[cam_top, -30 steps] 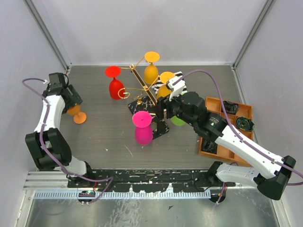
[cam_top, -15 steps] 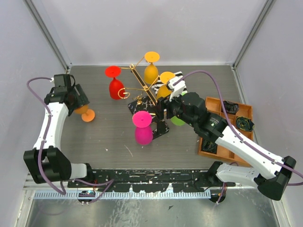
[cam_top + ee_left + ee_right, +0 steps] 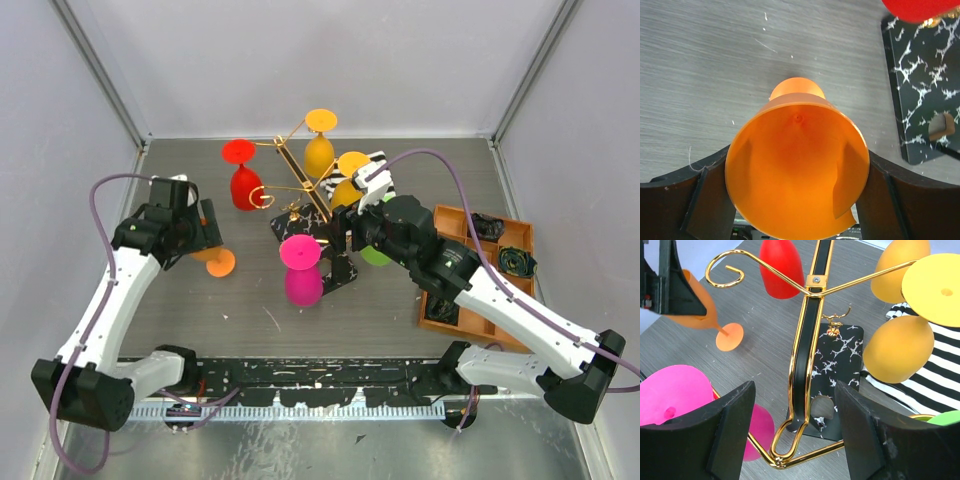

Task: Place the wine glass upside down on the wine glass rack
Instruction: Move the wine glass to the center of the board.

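An orange wine glass [image 3: 797, 165] is gripped by the bowl in my left gripper [image 3: 797, 200]. Its open mouth faces the wrist camera and its foot [image 3: 220, 263] points away, low over the table. In the top view my left gripper [image 3: 190, 236] is left of the wine glass rack [image 3: 300, 192], a gold wire stand on a black marbled base [image 3: 338, 268]. My right gripper [image 3: 802, 432] is open and empty, hovering over the rack's post [image 3: 807, 330] with the jaws either side of it. The orange glass [image 3: 695, 302] also shows in the right wrist view.
Other glasses hang on the rack upside down: red [image 3: 243, 180], orange-yellow [image 3: 320, 148], yellow [image 3: 350, 180], pink [image 3: 302, 272] and green [image 3: 376, 256]. A black-and-white striped cloth [image 3: 376, 163] lies behind the rack. A wooden tray [image 3: 480, 275] sits at the right.
My left arm has swung right and towards the rack, carrying the orange glass with it. The right arm and the rack have not moved.
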Available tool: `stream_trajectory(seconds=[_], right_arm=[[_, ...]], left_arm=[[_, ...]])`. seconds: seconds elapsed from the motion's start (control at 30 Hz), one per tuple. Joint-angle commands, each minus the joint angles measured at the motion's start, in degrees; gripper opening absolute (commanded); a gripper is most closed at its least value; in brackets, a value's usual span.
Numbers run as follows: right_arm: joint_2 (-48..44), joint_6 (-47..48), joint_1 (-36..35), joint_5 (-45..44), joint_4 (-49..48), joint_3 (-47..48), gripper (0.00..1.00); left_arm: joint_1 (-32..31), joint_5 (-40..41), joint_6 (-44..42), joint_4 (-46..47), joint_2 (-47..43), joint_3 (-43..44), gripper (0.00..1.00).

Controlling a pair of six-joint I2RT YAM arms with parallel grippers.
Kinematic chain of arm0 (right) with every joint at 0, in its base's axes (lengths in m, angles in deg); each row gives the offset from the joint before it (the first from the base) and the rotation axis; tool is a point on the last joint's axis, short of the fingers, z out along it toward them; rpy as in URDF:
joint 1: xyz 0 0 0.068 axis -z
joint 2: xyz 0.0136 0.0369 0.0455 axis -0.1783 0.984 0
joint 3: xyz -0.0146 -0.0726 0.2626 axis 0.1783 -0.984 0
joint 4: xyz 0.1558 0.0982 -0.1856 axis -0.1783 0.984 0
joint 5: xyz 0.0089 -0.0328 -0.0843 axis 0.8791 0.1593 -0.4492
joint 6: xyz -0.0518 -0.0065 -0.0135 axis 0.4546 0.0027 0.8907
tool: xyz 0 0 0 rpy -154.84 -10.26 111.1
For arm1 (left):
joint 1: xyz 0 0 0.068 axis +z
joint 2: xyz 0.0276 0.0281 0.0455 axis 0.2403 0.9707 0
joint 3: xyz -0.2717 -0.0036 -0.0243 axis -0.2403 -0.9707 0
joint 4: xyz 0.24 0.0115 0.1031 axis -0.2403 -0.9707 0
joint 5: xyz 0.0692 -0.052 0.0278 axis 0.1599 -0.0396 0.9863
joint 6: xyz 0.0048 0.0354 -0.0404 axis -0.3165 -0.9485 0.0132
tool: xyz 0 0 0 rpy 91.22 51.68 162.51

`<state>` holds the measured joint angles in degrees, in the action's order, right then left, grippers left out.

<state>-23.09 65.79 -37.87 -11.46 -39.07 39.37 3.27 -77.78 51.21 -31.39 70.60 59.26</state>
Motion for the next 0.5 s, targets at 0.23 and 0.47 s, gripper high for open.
stream_trajectory(seconds=[0.23, 0.47], right_arm=[[1.14, -1.21, 0.25, -1.42, 5.56, -1.40, 0.71], [0.93, -1.22, 0.23, -2.32, 5.82, -1.68, 0.70]], left_arm=[[-14.66, 2.59, 7.85, -6.72, -8.17, -6.07, 0.84], [-26.39, 6.93, 12.57, -7.07, -4.95, -6.26, 0.85]])
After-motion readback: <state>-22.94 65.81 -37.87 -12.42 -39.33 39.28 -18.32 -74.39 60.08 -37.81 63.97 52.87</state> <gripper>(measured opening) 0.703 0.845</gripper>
